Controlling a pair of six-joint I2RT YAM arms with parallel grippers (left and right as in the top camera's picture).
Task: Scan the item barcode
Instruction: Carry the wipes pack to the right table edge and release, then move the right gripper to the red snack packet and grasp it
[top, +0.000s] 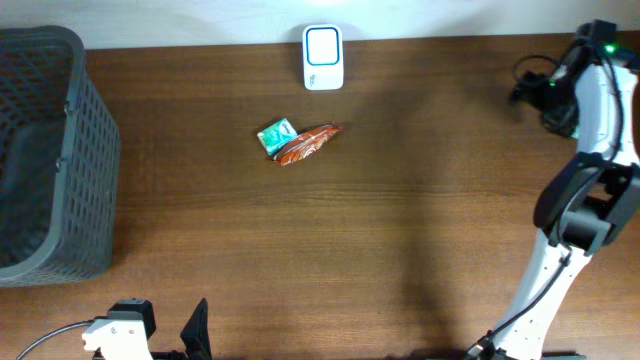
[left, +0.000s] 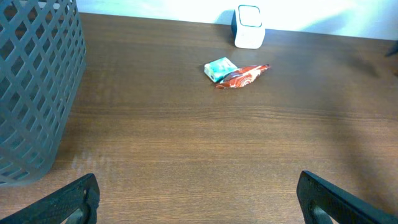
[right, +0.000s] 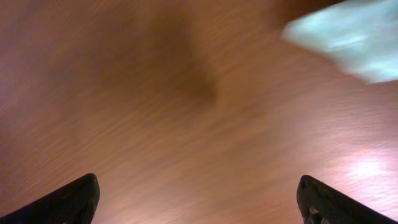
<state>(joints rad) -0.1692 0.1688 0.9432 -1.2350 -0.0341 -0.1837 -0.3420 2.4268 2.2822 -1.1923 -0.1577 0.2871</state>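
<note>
Two small items lie touching mid-table: a green packet (top: 275, 134) and a red-orange wrapped packet (top: 308, 144). The left wrist view shows them far ahead, the green packet (left: 219, 68) left of the red-orange packet (left: 244, 76). A white barcode scanner (top: 323, 57) stands at the table's far edge behind them. My left gripper (left: 198, 190) is open and empty over bare wood near the front edge. My right gripper (right: 199, 190) is open and empty, above blurred bare table at the far right, well away from the items.
A dark grey mesh basket (top: 45, 150) stands at the left edge, close to the left arm. The right arm (top: 590, 150) rises along the right side. A pale blurred patch (right: 354, 37) shows at the top right of the right wrist view.
</note>
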